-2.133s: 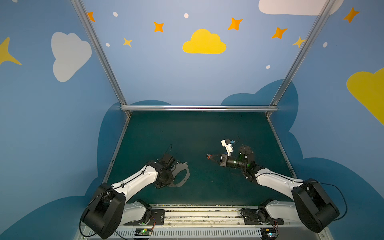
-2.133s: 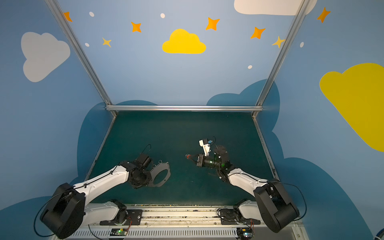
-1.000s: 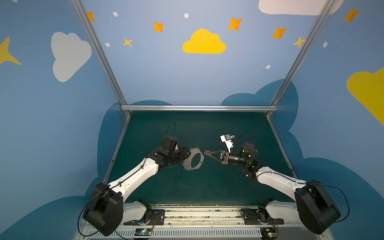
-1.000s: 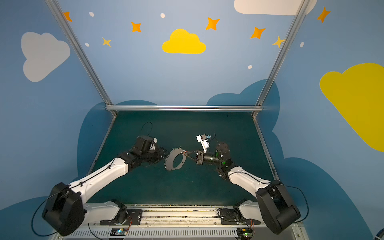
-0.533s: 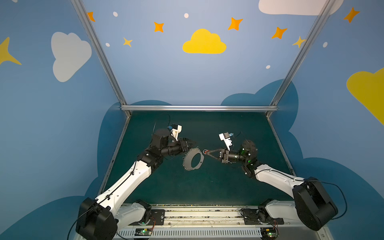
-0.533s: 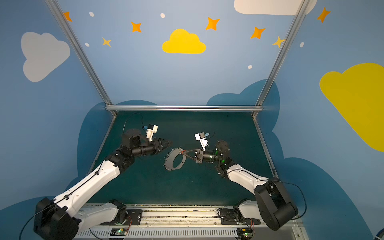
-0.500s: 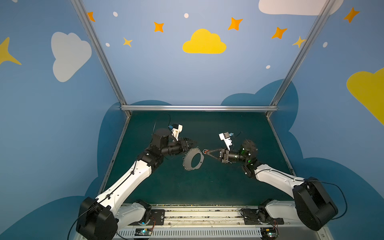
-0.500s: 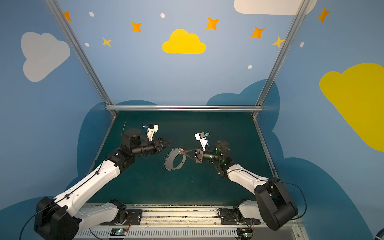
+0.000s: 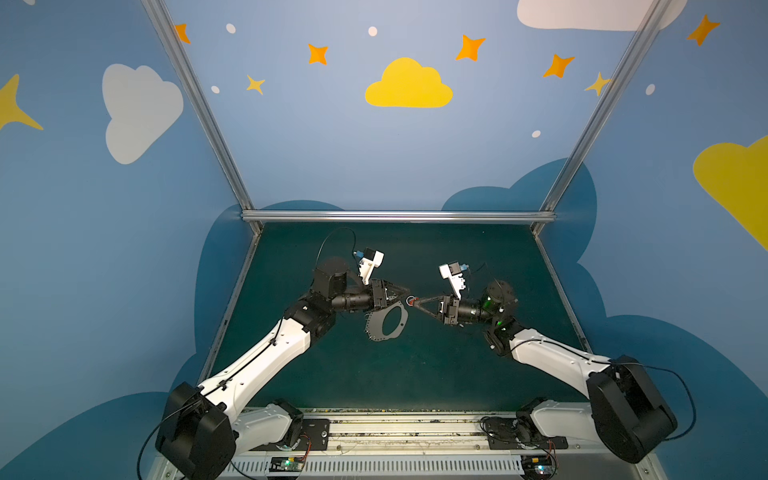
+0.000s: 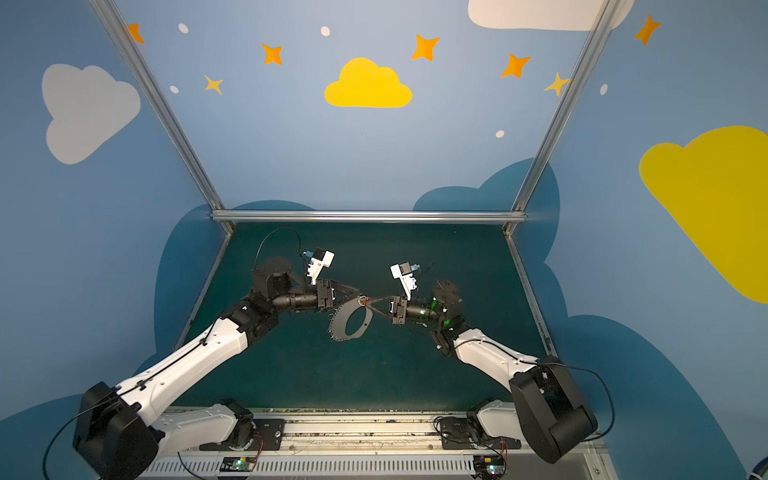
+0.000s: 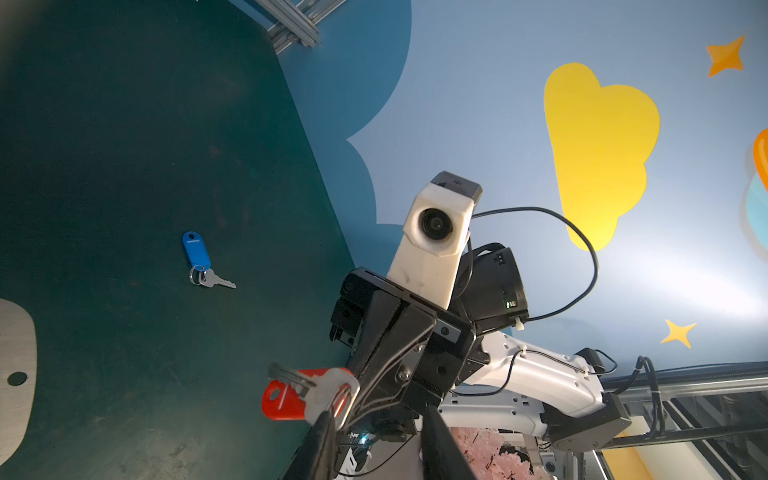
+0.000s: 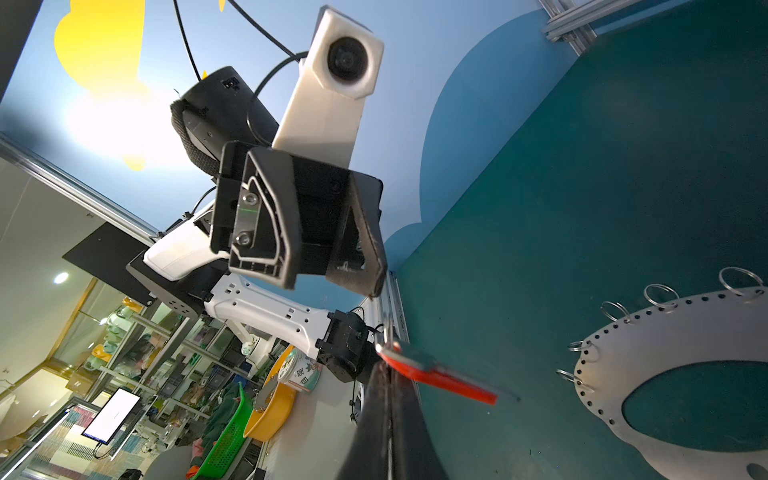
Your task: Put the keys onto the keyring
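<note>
My right gripper [image 9: 415, 302] [image 12: 388, 370] is shut on the split ring of the red-tagged key [image 11: 291, 399] [image 12: 436, 378] and holds it in the air over the middle of the mat. My left gripper [image 9: 405, 291] [image 11: 378, 415] faces it tip to tip. Its jaws are apart, with one finger [image 11: 324, 436] right by the key's ring. The grey keyring [image 9: 374, 328] [image 10: 338, 318] [image 12: 665, 332] lies on the mat just below both tips, with neither gripper on it. The blue-tagged key [image 11: 197, 253] lies on the mat and shows only in the left wrist view.
Small wire rings [image 12: 660, 295] stick out along the keyring's edge. Aluminium frame posts and a back rail [image 9: 395, 216] border the green mat [image 9: 415, 374]. The arm bases sit on a rail [image 9: 395, 432] along the front edge.
The left gripper has let go of the keyring's edge, risen and swung towards the red-tagged key, and its jaws have narrowed. The keyring has moved back and to the right, and the right gripper has shifted only slightly.
</note>
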You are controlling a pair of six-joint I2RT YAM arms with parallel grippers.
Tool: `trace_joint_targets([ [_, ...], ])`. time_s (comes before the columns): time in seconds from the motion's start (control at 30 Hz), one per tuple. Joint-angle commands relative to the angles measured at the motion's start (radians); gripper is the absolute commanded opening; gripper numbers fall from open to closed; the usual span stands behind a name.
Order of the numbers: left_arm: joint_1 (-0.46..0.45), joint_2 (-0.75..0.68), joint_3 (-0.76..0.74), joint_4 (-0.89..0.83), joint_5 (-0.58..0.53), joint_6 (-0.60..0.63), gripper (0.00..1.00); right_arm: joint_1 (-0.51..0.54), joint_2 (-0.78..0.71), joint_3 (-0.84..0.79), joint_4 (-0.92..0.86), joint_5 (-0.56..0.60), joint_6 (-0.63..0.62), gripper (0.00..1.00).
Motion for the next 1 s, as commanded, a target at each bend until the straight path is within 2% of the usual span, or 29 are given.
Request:
trace_joint_targets([
  [0.0, -0.004, -0.006, 0.004, 0.044, 0.017, 0.001, 0.32, 0.0, -0.029, 0.022, 0.06, 0.016, 0.022, 0.0],
  [0.27, -0.016, 0.004, 0.005, 0.053, 0.016, 0.001, 0.24, -0.001, -0.042, 0.025, 0.061, 0.022, 0.033, 0.0],
  [0.57, -0.019, 0.001, -0.014, 0.047, -0.014, 0.002, 0.26, -0.002, -0.065, 0.018, 0.064, 0.035, 0.036, 0.0],
  [0.97, -0.038, 0.013, -0.025, 0.123, 0.008, -0.027, 0.18, 0.0, -0.074, 0.013, 0.084, 0.032, 0.054, 0.0],
])
